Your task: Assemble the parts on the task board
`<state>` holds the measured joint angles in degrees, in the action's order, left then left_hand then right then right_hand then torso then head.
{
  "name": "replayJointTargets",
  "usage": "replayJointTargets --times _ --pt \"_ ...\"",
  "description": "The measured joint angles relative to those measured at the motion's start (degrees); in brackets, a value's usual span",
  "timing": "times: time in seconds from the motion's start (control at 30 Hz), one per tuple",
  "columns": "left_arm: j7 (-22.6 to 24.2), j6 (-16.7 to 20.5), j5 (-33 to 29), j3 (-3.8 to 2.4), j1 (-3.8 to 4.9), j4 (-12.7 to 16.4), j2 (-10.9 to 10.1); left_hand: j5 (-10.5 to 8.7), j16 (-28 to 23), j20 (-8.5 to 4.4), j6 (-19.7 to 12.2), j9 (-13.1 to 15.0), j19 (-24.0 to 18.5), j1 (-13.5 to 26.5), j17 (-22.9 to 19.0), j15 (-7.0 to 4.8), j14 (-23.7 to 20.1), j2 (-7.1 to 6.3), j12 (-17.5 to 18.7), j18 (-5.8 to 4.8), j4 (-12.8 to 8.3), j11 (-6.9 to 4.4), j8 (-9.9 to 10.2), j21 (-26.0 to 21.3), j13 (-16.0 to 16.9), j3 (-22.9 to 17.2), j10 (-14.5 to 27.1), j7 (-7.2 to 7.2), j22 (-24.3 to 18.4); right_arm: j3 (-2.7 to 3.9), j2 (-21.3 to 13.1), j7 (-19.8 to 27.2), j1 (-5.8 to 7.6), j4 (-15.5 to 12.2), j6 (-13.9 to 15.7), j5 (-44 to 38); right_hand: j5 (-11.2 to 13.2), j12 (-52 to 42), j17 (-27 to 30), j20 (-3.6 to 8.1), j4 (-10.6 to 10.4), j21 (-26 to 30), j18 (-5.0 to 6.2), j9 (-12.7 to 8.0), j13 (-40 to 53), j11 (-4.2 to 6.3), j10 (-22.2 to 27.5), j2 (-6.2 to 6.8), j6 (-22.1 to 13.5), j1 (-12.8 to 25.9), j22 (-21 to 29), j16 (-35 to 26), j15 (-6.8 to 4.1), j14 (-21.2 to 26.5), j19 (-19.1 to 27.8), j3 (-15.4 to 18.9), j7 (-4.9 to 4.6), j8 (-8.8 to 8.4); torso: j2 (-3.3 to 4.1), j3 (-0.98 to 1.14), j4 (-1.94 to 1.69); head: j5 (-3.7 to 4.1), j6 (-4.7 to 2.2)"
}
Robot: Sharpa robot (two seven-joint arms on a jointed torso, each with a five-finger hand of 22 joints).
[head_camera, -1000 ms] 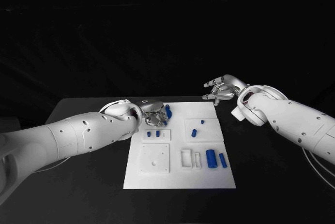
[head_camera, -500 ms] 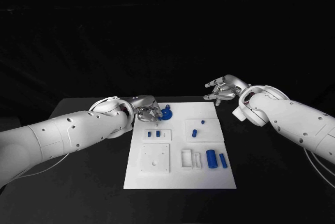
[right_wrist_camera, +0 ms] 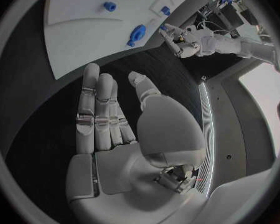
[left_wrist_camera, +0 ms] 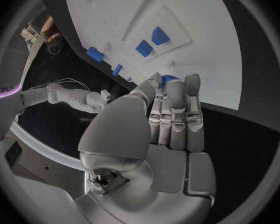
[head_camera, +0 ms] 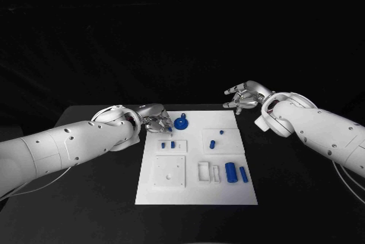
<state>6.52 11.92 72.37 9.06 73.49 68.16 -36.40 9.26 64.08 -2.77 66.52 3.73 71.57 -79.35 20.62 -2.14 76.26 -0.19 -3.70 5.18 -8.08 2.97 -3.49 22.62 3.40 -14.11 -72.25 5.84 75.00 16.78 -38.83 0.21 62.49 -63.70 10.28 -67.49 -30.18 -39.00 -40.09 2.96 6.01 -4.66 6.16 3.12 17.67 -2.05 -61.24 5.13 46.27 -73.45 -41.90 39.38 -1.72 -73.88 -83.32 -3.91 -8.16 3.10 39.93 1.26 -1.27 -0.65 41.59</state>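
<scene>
Task board [head_camera: 195, 194] holding blue parts [head_camera: 230, 172], left hand [head_camera: 156, 120] beside round part [head_camera: 181, 123]

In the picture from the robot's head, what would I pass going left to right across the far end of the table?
Left robot hand → round blue part lying on the white board → small blue peg → right robot hand, off the board's far right corner.

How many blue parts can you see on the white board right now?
7: a round one at the far edge by the left hand, two left of centre, two right of centre, two near right. Others may be hidden.
</scene>
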Motion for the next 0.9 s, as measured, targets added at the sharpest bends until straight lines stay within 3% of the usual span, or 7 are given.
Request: replayJointTargets --times 0.43,0.9 --pt "-0.30 -0.46 -0.10 0.14 -0.18 -0.29 -0.30 0.00 0.00 0.00 0.00 -0.02 0.00 0.00 0.00 0.00 0.00 0.00 0.00 0.00 0.00 0.00 0.00 0.00 0.00 0.00 0.00 0.00 0.00 0.00 -0.08 0.00 0.00 -0.04 0.00 0.01 0.00 0.00 0.00 0.00 0.00 0.00 0.00 0.00 0.00 0.00 0.00 0.00 0.00 0.00 0.00 0.00 0.00 0.00 0.00 0.00 0.00 0.00 0.02 0.10 0.07 -0.15 0.04" --pt "-0.42 -0.95 0.03 0.22 -1.77 -2.29 0.77 0.00 0.00 0.00 0.00 -0.04 0.00 0.00 0.01 0.00 0.00 0.00 0.00 0.00 0.00 0.00 0.00 0.00 0.00 0.00 0.00 0.00 -0.01 0.00 -0.08 0.00 0.00 -0.08 0.00 0.01 0.00 0.00 0.00 0.00 0.00 0.01 0.00 0.03 0.01 0.00 0.00 0.00 0.00 0.00 -0.01 0.00 0.00 0.00 0.00 0.00 0.01 0.00 0.02 0.10 0.12 -0.15 0.20"
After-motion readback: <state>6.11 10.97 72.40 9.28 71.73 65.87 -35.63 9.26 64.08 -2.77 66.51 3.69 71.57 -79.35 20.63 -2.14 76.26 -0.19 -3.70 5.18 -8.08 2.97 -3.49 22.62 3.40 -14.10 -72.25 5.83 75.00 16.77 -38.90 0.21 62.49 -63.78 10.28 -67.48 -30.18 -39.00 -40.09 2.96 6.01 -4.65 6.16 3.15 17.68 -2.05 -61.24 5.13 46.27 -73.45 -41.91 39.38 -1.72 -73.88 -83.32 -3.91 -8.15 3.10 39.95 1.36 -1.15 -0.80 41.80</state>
